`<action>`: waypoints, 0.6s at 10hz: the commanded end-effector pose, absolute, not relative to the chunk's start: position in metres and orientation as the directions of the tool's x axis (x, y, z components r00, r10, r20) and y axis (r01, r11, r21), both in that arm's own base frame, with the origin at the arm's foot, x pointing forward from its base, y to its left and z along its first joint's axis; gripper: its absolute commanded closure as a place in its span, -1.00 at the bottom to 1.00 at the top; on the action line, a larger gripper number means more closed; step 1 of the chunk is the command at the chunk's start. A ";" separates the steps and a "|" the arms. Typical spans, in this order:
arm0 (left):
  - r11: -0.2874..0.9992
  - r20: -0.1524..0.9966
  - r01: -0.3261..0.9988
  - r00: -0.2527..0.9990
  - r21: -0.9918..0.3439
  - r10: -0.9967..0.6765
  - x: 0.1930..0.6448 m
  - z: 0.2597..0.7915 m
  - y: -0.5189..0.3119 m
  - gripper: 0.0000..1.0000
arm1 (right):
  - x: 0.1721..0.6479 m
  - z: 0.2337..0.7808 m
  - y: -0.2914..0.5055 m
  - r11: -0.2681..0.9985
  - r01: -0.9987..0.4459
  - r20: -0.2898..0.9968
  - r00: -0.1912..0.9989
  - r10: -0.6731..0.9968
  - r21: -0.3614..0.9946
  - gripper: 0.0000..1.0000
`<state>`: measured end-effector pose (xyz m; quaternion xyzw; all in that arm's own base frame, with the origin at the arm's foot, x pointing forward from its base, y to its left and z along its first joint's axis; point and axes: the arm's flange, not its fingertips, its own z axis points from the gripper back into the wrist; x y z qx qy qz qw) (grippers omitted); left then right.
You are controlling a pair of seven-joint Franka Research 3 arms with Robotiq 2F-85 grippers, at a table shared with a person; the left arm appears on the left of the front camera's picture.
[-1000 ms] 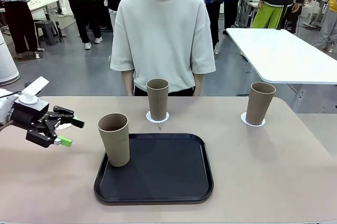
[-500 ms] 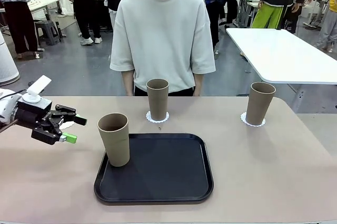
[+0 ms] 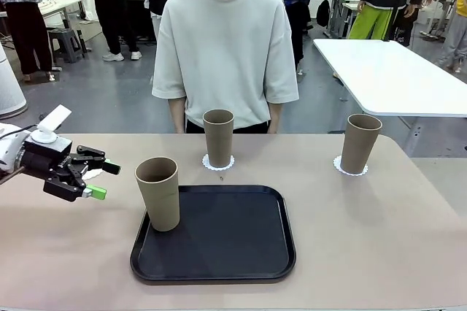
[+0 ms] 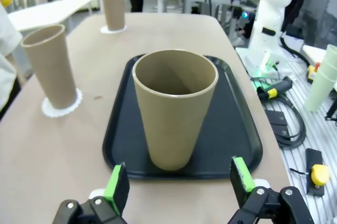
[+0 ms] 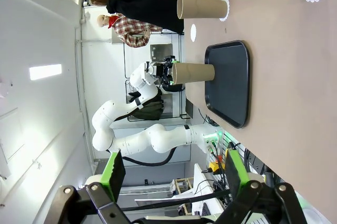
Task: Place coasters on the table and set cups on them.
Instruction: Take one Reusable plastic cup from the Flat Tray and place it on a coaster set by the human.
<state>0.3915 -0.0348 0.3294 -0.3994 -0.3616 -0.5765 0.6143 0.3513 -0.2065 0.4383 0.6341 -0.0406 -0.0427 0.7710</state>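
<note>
Two cups were already done: one sat on a coaster at the far edge of the bench, mid-way along, in front of the person; another sat on its coaster toward the far right corner. The 3rd cup stood upright at the tray's left edge, base just inside the rim, so prob. the one left to move. A 3rd coaster lay bare on the bench near the left edge, partly hidden behind the left gripper, presumably waiting for that cup. The left gripper hung low over the bench, just left of the tray, jaws wide and empty, fingers pointing sideways at the cup. In the left wrist view the cup sat centred between the green pads but apart from them, which looked like a line-up for a side grasp round the lower wall; a side grip would suit a tall tapered cup and keep it upright. The right gripper was also wide open, nothing in it, held back from the bench, prob. to keep out of the way.
</note>
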 end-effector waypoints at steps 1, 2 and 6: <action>-0.028 0.936 1.000 -0.009 -0.001 -0.352 0.396 0.314 -0.037 -1.00 | 0.350 0.437 -0.207 0.184 0.001 0.020 0.993 -0.113 0.983 -1.00; -0.032 0.955 0.999 -0.037 0.029 -0.295 0.398 0.312 -0.038 -1.00 | 0.350 0.437 -0.207 0.184 0.001 0.020 0.993 -0.113 0.983 -1.00; -0.048 0.964 0.998 -0.042 0.031 -0.263 0.414 0.290 -0.054 -1.00 | 0.350 0.437 -0.207 0.184 0.001 0.020 0.993 -0.113 0.983 -1.00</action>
